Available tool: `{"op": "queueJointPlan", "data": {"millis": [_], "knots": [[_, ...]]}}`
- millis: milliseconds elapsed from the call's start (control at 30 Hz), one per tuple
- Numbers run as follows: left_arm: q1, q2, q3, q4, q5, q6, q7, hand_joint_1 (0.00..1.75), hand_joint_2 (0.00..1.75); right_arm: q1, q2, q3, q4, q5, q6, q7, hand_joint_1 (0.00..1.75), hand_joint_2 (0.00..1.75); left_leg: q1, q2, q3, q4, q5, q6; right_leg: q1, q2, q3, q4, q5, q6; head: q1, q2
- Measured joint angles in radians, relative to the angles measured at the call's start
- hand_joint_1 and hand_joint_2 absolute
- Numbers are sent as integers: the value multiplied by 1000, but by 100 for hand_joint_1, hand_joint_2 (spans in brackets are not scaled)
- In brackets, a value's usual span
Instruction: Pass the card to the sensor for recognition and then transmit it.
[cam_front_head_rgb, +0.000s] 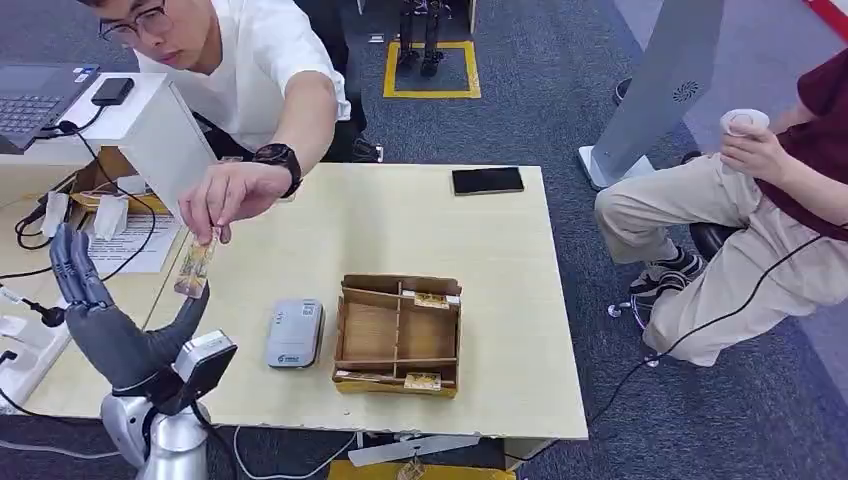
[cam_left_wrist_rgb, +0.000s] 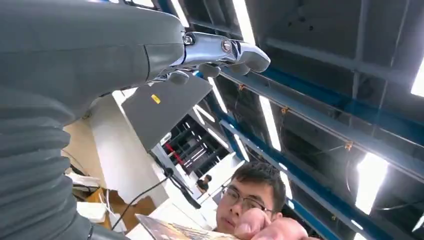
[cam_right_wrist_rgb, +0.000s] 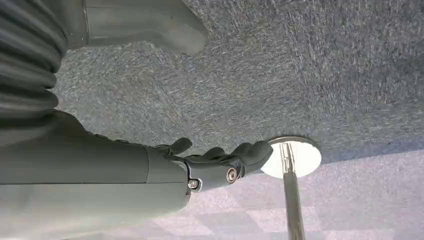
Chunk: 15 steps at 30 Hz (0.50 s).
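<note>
The person's hand (cam_front_head_rgb: 232, 200) dangles the card (cam_front_head_rgb: 195, 266) over the table's left edge, right between the raised left hand (cam_front_head_rgb: 105, 310)'s spread, empty fingers and thumb, ready for the handover. The reader (cam_front_head_rgb: 295, 333) waits near the front edge beside the box (cam_front_head_rgb: 398, 335). The right hand (cam_right_wrist_rgb: 215, 160) hangs over the floor, fingers spread open, holding nothing.

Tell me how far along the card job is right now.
Barely begun. A person's hand holds the card down into the raised, open left hand, which has not closed on it. Still left: take the card, pass it over the grey sensor on the table, then hand it on. The right hand hangs over the floor.
</note>
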Motion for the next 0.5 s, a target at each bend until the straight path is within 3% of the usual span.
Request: {"op": "queueJointPlan", "data": {"millis": [33, 67, 500], "knots": [[0, 0, 0, 0, 0, 0, 1, 154, 175, 0, 0, 0, 0, 0, 0, 0, 0, 175, 0, 0, 0, 0, 0, 0, 0, 0, 0, 0, 0, 0, 0, 0], [-1, 0, 0, 1, 0, 0, 3, 175, 175, 0, 0, 0, 0, 0, 0, 0, 0, 175, 0, 0, 0, 0, 0, 0, 0, 0, 0, 0, 0, 0, 0, 0], [-14, 0, 1, 11, -9, 0, 3, 175, 175, 0, 0, 0, 5, 1, 0, 3, 0, 175, 0, 0, 0, 0, 0, 0, 0, 0, 0, 0, 0, 0, 0, 0]]}}
